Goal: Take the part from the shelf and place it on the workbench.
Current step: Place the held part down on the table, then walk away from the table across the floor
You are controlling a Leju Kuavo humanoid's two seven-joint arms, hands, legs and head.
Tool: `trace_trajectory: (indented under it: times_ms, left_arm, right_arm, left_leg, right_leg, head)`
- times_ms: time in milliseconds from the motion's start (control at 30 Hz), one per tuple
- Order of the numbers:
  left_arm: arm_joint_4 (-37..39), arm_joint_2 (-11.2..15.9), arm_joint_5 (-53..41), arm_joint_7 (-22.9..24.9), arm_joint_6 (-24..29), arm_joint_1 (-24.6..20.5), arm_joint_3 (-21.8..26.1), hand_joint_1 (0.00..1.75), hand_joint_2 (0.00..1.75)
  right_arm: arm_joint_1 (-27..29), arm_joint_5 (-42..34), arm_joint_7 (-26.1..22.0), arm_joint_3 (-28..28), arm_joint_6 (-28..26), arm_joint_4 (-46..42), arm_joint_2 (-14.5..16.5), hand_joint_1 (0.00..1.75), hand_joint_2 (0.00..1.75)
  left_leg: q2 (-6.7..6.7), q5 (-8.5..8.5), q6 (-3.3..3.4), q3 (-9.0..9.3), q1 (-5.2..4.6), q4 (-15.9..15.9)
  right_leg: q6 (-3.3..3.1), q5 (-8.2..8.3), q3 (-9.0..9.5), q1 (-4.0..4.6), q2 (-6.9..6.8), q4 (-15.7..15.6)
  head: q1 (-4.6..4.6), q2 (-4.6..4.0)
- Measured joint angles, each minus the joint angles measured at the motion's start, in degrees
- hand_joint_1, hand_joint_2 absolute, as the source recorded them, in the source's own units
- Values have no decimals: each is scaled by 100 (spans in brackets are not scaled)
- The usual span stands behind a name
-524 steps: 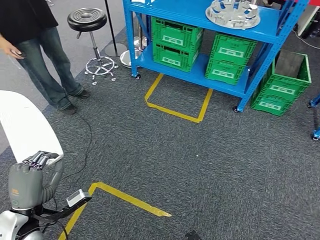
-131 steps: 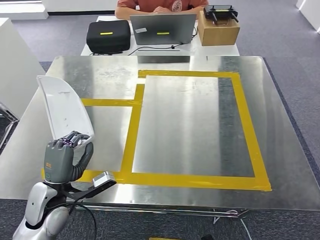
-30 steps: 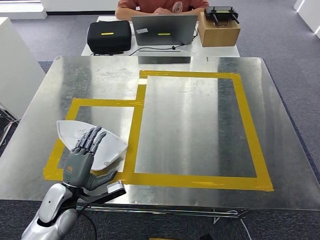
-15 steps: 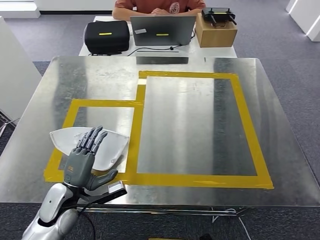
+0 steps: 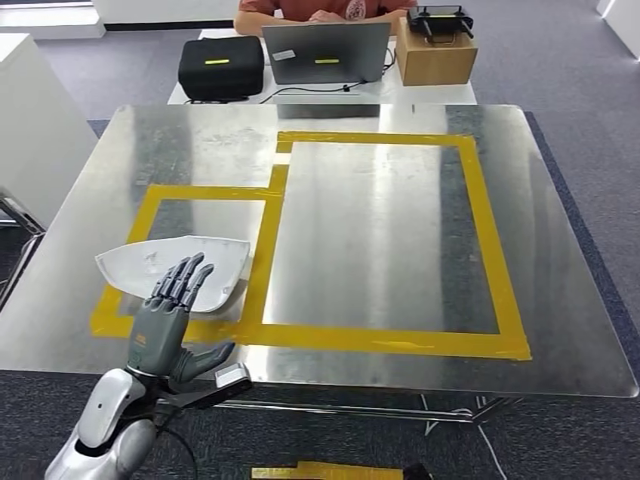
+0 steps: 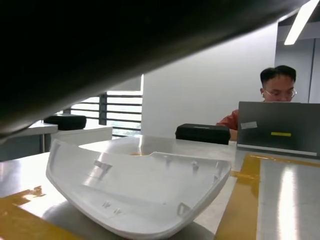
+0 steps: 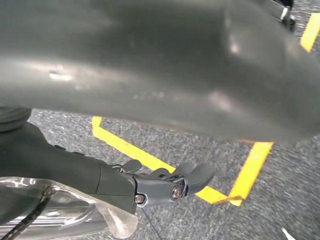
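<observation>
The white part [image 5: 175, 271] lies on our surface [image 5: 362, 230] inside the smaller taped box — left hand [image 5: 167, 318] fingers spread, empty. Drawing back carelessly, we could nudge it off the tape.

A shiny metal table [image 5: 362, 240] was marked with yellow tape [image 5: 494, 250]. Grey carpet [image 5: 581, 150] was laid on the floor. Behind it, a white desk [image 5: 453, 92] was seen. A white wall [image 6: 207, 90] and a window [image 6: 120, 112] were lit by a ceiling light [image 6: 300, 20].
</observation>
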Motion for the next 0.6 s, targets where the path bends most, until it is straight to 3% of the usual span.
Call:
trace_trajectory:
  times_ms: [67, 100, 133, 233, 267, 300, 367, 400, 433, 467, 500, 567, 600]
  left_arm:
    - [-8, 1, 1, 3, -1, -10, 2, 0, 0]
    - [-15, 0, 2, 8, 0, -16, 3, 0, 0]
    - [-22, -1, 3, 13, 1, -21, 4, 0, 0]
    - [-28, -1, 4, 28, 1, -19, 7, 0, 0]
    - [-28, -2, 4, 34, -1, -20, 10, 0, 0]
    - [-28, -5, 4, 39, -2, -22, 13, 0, 0]
    - [-28, -14, 4, 45, -5, -18, 17, 0, 0]
    - [-28, -17, 4, 47, -7, -13, 18, 0, 0]
    - [-28, -17, 3, 49, -9, -7, 19, 0, 0]
    - [-28, -17, 3, 54, -12, 0, 20, 0, 0]
    - [-28, -17, 2, 59, -14, 9, 22, 0, 0]
    - [-28, -19, 0, 76, -17, 27, 37, 0, 0]
    - [-29, -19, -1, 85, -18, 34, 46, 0, 0]
  right_arm:
    - [-5, 1, 4, -7, 5, 0, 1, 0, 0]
    - [-7, 1, 5, -10, 7, 0, 1, 0, 0]
    - [-8, 2, 6, -12, 9, 0, 1, 0, 0]
    - [-7, 7, 12, -18, 11, 0, 1, 0, 0]
    - [-3, 10, 14, -20, 11, 0, -1, 0, 0]
    - [3, 15, 14, -22, 11, 0, -2, 0, 0]
    - [11, 24, 15, -27, 10, 0, -2, 0, 0]
    - [12, 27, 16, -31, 10, 0, -2, 0, 0]
    - [11, 28, 16, -37, 10, 0, -2, 0, 0]
    - [10, 28, 16, -42, 10, 0, -2, 0, 0]
    - [10, 28, 16, -46, 10, 0, -2, 0, 0]
    - [4, 29, 22, -51, 10, -1, -2, 0, 0]
    - [-3, 31, 27, -53, 11, -2, -2, 0, 0]
  left_leg:
    - [36, 207, 70, 590, -25, -870]
    - [56, 241, 98, 788, -42, -1187]
    - [70, 236, 119, 880, -61, -1358]
    - [72, 346, 200, 801, -75, -1435]
    - [74, 411, 238, 755, -65, -1452]
    - [77, 480, 275, 695, -53, -1470]
    - [75, 600, 318, 542, -53, -1463]
    - [73, 659, 326, 453, -58, -1455]
    - [71, 719, 322, 361, -63, -1444]
    - [70, 776, 313, 271, -66, -1428]
    - [67, 824, 299, 188, -67, -1408]
    - [58, 899, 259, 57, -73, -1338]
    - [54, 930, 231, 8, -81, -1297]
  right_leg:
    - [36, 81, -73, 19, -20, 8]
    - [64, 126, -97, 27, -31, 9]
    - [96, 169, -113, 29, -41, 8]
    - [203, 242, -155, 15, -38, 4]
    - [234, 128, -209, 11, -5, 91]
    - [261, -86, -291, 8, 33, 284]
    - [293, -665, -500, 1, 93, 976]
    - [301, -849, -568, 1, 101, 1328]
    - [304, -898, -576, 2, 106, 1564]
    - [303, -815, -493, 2, 107, 1617]
    - [296, -655, -309, 2, 108, 1464]
    - [266, -456, 319, 6, 145, 698]
    - [249, -484, 615, 9, 168, 291]
  head:
    - [1, 0]
    - [5, 0]
    - [2, 0]
    - [-6, 0]
    - [-2, 0]
    - [1, 0]
    - [9, 0]
    - [9, 0]
    - [8, 0]
    - [8, 0]
    - [8, 0]
    - [11, 0]
    - [11, 0]
